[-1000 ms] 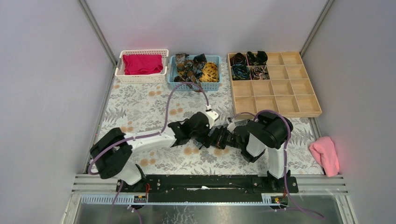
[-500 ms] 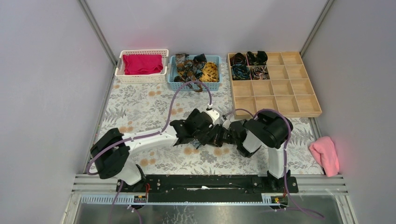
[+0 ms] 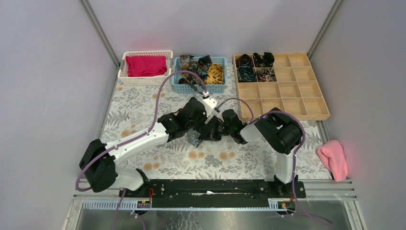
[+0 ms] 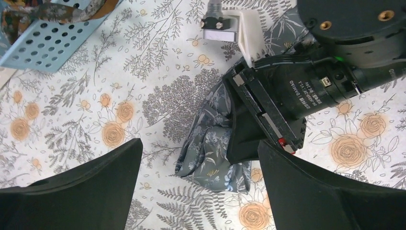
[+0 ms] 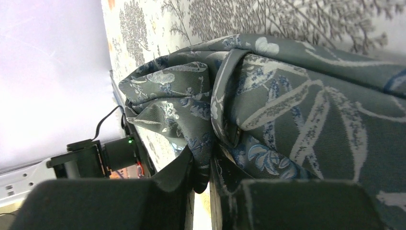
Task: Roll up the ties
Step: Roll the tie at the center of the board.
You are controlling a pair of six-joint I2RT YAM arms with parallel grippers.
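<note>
Left pincer (image 4: 200,146): fully spread, holding nothing, its two fingers (image 4: 95,182) standing apart on either side of a grey floral tie (image 4: 210,143) without touching it. Right pincer (image 5: 203,177): closed to a narrow gap and clamped on a fold of that same tie, the fabric bunched and crumpled around the fingertips rather than coiled. In the left wrist view the tie hangs from the right pincer as a loose wad, and its lower folds appear to reach the floral surface (image 3: 143,110); actual contact cannot be confirmed. In the overhead view this tie sits mid-surface where the two arms meet, on the near side of the blue basket (image 3: 199,87) and well apart from it. The blue basket holds a heap of loose ties (image 3: 194,69), including a yellow-orange tie (image 3: 215,73). To its right, a wooden divided tray (image 3: 282,116) carries rolled ties (image 3: 246,73) in the four compartments at its far-left corner. To the left of the blue basket, a white basket (image 3: 143,80) contains a magenta cloth (image 3: 146,65). A pink cloth (image 3: 332,158) lies at the right edge.
</note>
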